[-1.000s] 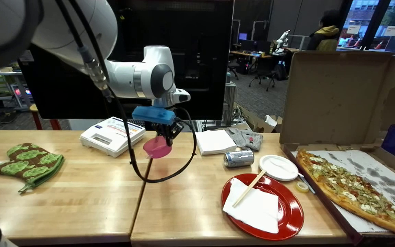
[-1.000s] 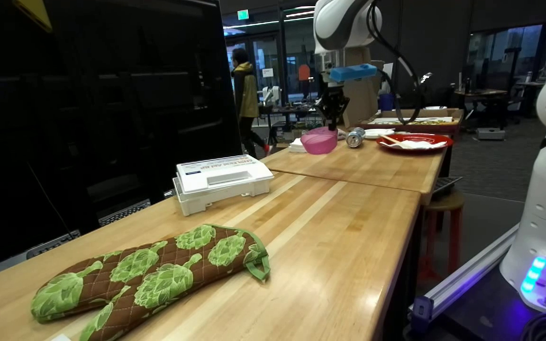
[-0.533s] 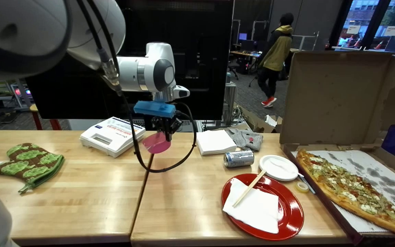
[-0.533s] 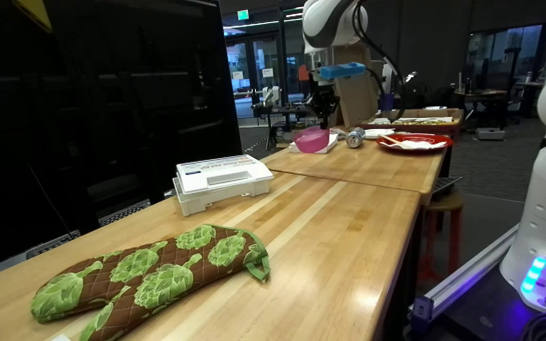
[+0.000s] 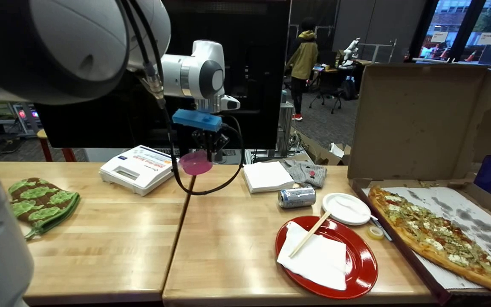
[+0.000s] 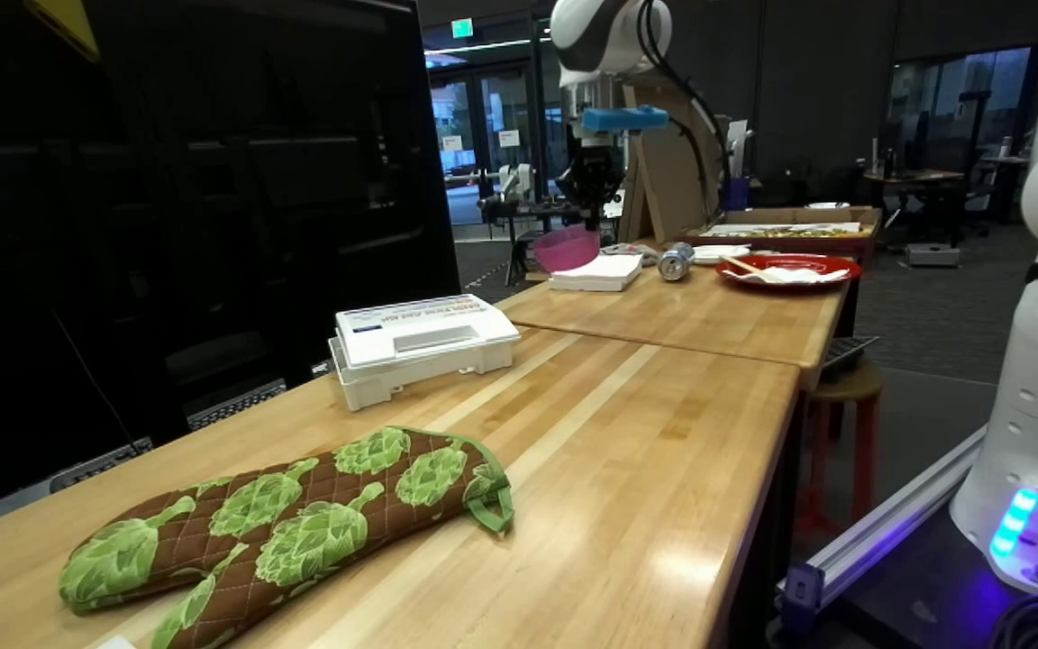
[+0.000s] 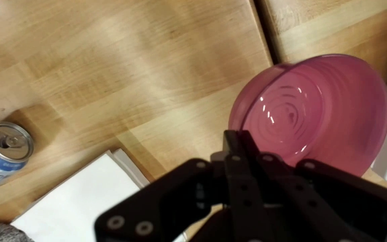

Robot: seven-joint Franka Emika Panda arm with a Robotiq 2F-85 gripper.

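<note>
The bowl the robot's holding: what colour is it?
Translucent pink; the bowl shows best in the wrist view.

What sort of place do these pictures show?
Probably a robotics lab in an office-like building: a second white robot arm stands in the background, an office chair is near it, and a lit green sign shows high by glass doors.
</note>
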